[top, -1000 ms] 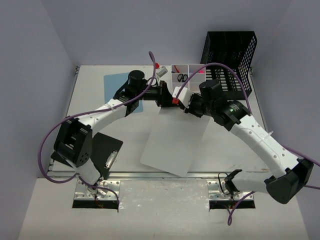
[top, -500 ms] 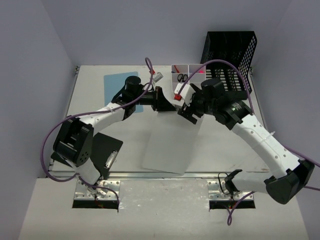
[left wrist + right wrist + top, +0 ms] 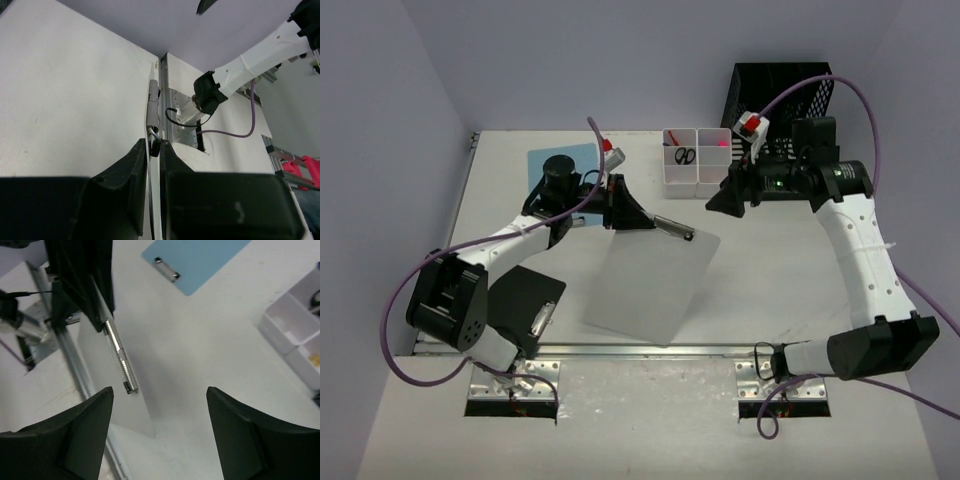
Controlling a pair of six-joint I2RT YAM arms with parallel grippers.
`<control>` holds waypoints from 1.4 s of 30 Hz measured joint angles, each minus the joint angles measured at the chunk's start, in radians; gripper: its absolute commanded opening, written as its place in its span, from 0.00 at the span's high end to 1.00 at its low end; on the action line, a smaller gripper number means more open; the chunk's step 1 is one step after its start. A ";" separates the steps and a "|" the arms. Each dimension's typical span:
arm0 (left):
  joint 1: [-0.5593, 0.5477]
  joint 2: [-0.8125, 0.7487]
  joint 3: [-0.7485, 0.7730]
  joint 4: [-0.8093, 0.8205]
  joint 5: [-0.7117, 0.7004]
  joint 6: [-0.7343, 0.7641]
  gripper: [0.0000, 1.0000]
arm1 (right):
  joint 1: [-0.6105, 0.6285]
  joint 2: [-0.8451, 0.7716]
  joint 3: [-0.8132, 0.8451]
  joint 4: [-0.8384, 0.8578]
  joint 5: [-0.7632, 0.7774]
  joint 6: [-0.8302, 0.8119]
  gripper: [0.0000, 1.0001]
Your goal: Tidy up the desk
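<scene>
A white clipboard (image 3: 645,285) with a metal clip (image 3: 672,228) is held tilted over the middle of the desk (image 3: 780,270). My left gripper (image 3: 620,205) is shut on its top edge beside the clip. In the left wrist view the left gripper (image 3: 154,150) pinches the thin board edge-on. My right gripper (image 3: 728,198) hangs open to the right of the board and touches nothing. From the right wrist view, the right gripper (image 3: 159,390) has only bare desk between its fingers, with the clipboard (image 3: 125,390) to the left.
A blue clipboard (image 3: 555,160) lies at the back left, partly under my left arm. White compartment bins (image 3: 698,160) and a black mesh rack (image 3: 780,105) stand at the back right. A black clipboard (image 3: 525,295) lies near the left base. A metal rail (image 3: 650,350) runs along the near edge.
My right gripper opened, let go of the white clipboard and drew back right toward the rack. My left gripper shut on the board and swung it a little leftward.
</scene>
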 measured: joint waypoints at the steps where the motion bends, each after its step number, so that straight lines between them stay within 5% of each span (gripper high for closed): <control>1: 0.000 -0.011 0.000 0.011 0.014 0.003 1.00 | 0.000 0.000 -0.024 -0.003 -0.049 0.006 0.27; 10: -0.001 -0.058 0.000 0.039 0.070 0.011 1.00 | 0.033 -0.025 -0.177 0.019 -0.223 0.048 0.34; 24: -0.026 -0.060 0.000 0.039 0.073 0.010 1.00 | 0.179 -0.053 -0.215 0.108 -0.103 0.047 0.36; 38: -0.035 -0.061 0.002 0.076 0.074 -0.004 1.00 | 0.208 -0.040 -0.222 0.115 -0.089 0.030 0.52; 39: -0.035 -0.061 0.002 0.083 0.074 -0.009 1.00 | 0.212 -0.040 -0.224 0.111 -0.089 0.027 0.55; 42: -0.035 -0.061 0.002 0.105 0.071 -0.022 1.00 | 0.220 -0.040 -0.233 0.107 -0.089 0.014 0.84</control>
